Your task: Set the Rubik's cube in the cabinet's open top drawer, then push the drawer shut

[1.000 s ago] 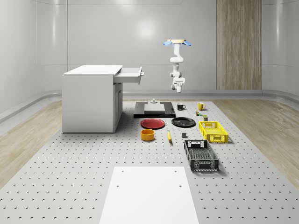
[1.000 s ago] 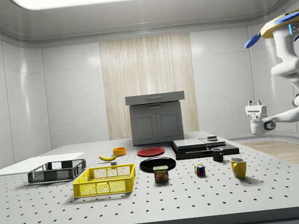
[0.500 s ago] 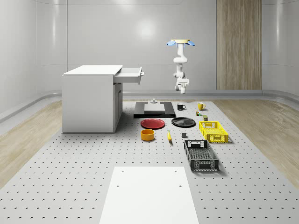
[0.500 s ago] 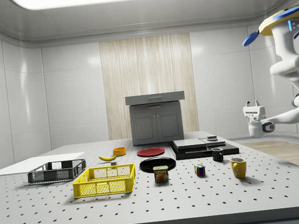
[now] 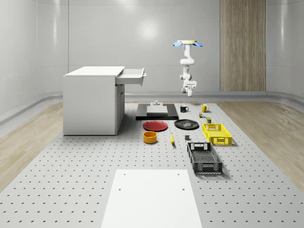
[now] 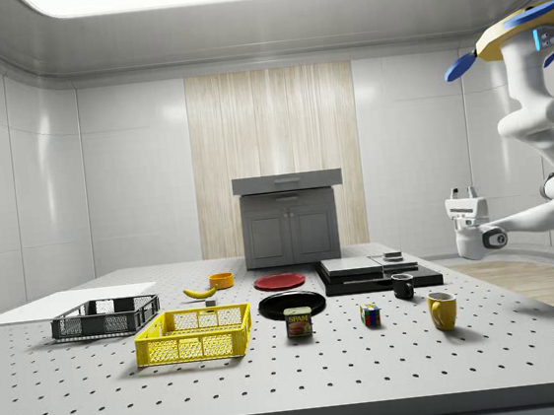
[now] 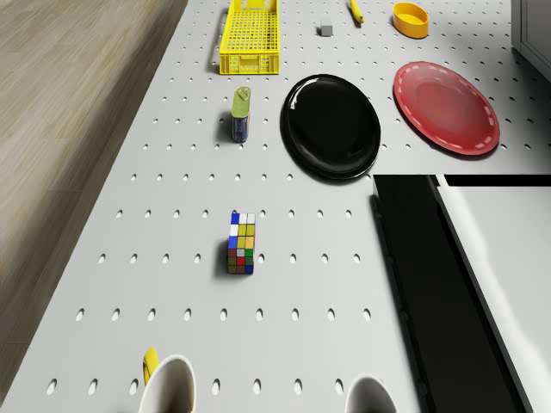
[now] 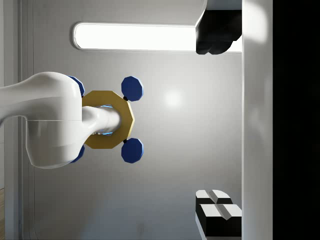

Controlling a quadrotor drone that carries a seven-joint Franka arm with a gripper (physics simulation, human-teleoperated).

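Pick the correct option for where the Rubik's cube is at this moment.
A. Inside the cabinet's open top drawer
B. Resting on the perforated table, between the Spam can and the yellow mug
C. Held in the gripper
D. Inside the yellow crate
B: in the side view the Rubik's cube sits on the perforated table, with the Spam can on one side and the yellow mug on the other, far below the gripper.

The scene is viewed from high and far back in the whole-scene view, facing the cabinet [image 5: 93, 99] across the tabletop [image 5: 71, 180]. In the side view it is seen low, from a little above the tabletop's edge, toward the cabinet's front. From the drone, the tabletop is looked down upon closely. The wrist camera is aimed upward at the drone [image 8: 107, 120] and ceiling. The yellow crate [image 6: 194, 335] is shared by three views.
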